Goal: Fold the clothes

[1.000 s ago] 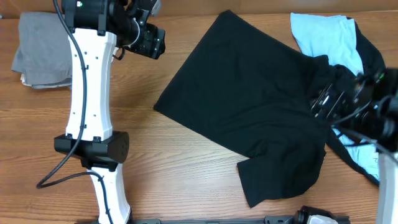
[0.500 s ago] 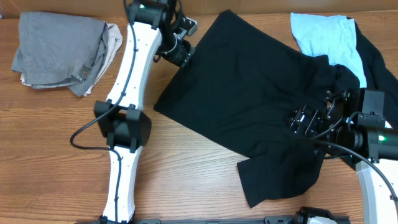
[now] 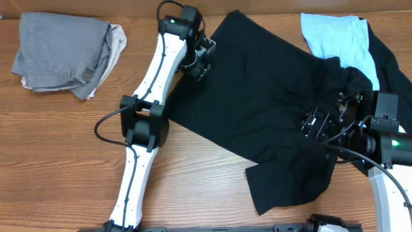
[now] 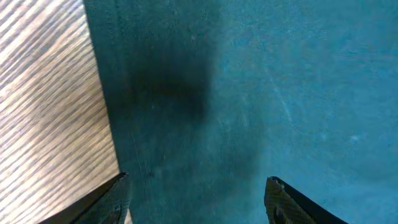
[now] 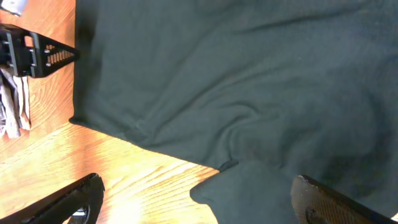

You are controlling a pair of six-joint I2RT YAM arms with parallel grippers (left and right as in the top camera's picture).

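Overhead, we count one black T-shirt (image 3: 257, 109) mid-bench (image 3: 51, 142), one light blue garment (image 3: 335, 38) at the far right corner and one grey garment (image 3: 58, 51) at the far left corner. The left wrist view shows us the left gripper (image 4: 198, 186) partly open over the shirt's edge. In the right wrist view, the right gripper (image 5: 196, 193) is open and empty.

Left arm (image 3: 153, 74) wearing white shells and black joints, black cable (image 3: 96, 131) looping off its elbow, right arm's (image 3: 389, 106) green light (image 3: 394, 143) glowing, left gripper (image 4: 199, 198) showing black fingertips (image 4: 286, 204).
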